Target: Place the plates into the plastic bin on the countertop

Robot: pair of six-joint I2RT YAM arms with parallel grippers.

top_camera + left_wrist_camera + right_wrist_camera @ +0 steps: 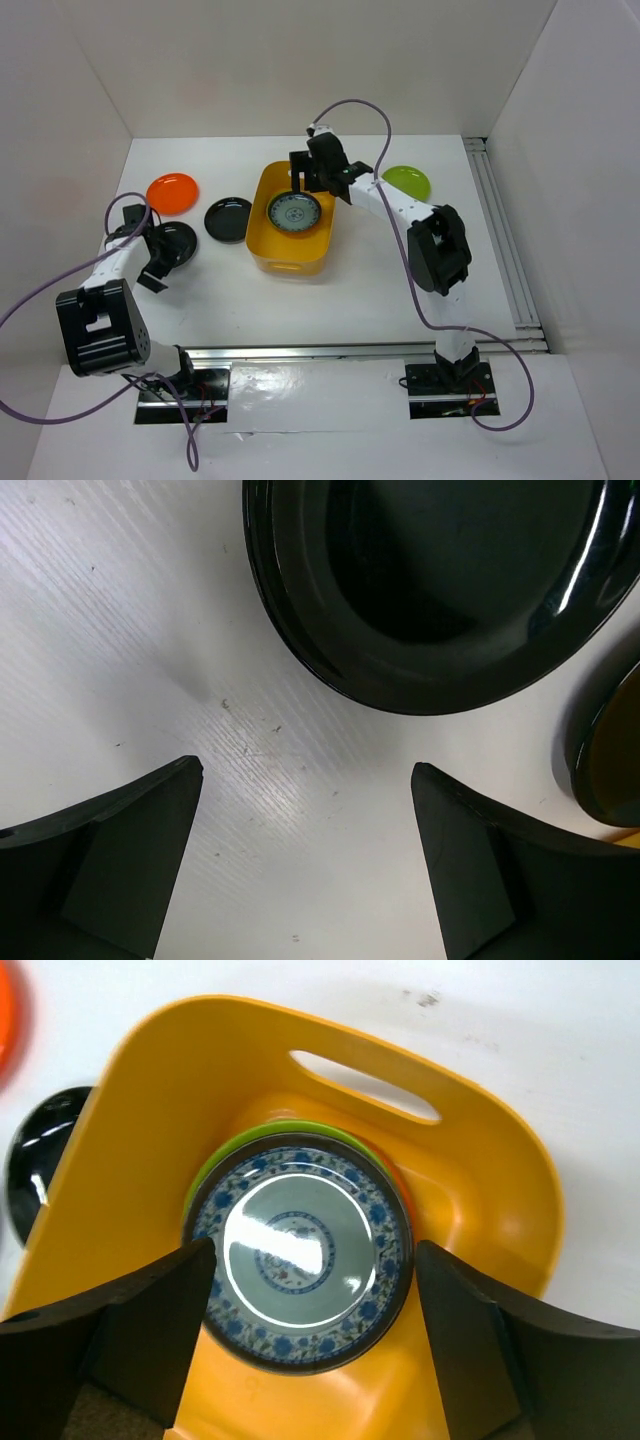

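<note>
Blue-patterned plate (300, 1260) lies in the plastic bin (150, 1110)
I see my right gripper (312, 1255) released above it; my left gripper (305, 770), also released, hovers by a black plate (440, 590) on the countertop (120, 630).

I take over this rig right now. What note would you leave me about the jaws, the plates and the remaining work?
Left gripper: jaws open, empty, low over the countertop, facing a black plate.
Right gripper: jaws open, empty, above the yellow bin.
Done: the blue-patterned plate lies in the bin on a green plate; anything beneath is hidden.
Left: that black plate, the other black plate, the orange plate and the second green plate, all on the countertop.
</note>
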